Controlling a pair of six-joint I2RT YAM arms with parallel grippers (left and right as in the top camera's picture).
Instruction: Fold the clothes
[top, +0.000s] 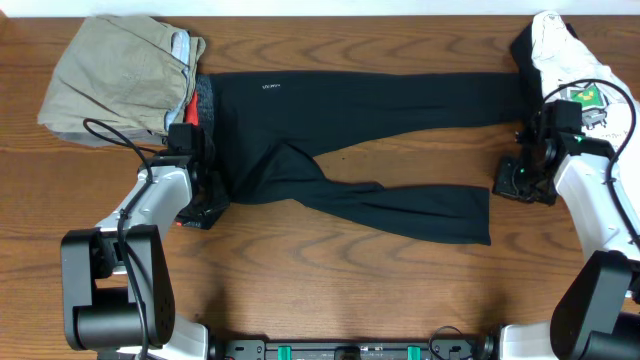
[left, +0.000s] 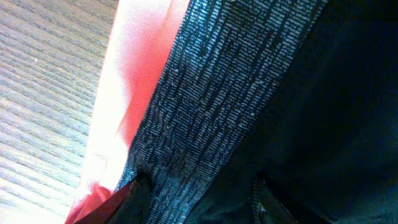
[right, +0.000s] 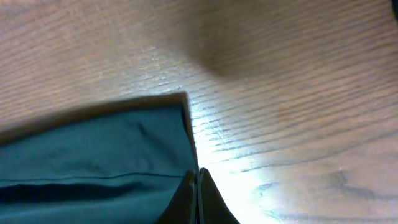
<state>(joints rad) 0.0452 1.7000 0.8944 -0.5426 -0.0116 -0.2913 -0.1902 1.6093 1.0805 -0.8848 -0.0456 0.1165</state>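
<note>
Wood-grain tabletop (top: 330, 290) bore the black pants (top: 380, 100) spread lengthwise, waistband (left: 205, 112) left and hems right. The left gripper (top: 207, 203) sat at the waistband's near corner, jaws apart over the cloth. The right gripper (right: 198, 179) had its jaws pressed together at a hem edge; whether cloth was caught was unclear. Khaki trousers (top: 115, 75) filled the far-left corner and white cloth (top: 560, 50) the far-right. Bare wood ran along the near side.

The grey-and-black flecked waistband (left: 205, 106) of the pants (left: 336, 124) runs diagonally across the view, with plain black fabric to its right. A red strip (left: 134, 93) borders the band on the left, washed pink by glare. Beyond it lies the wood-grain bench (left: 50, 93). At the bottom edge, the left pincer (left: 199, 202) shows two dark fingertips (left: 138, 198) standing apart with waistband fabric between them; whether they clamp it is unclear.
</note>
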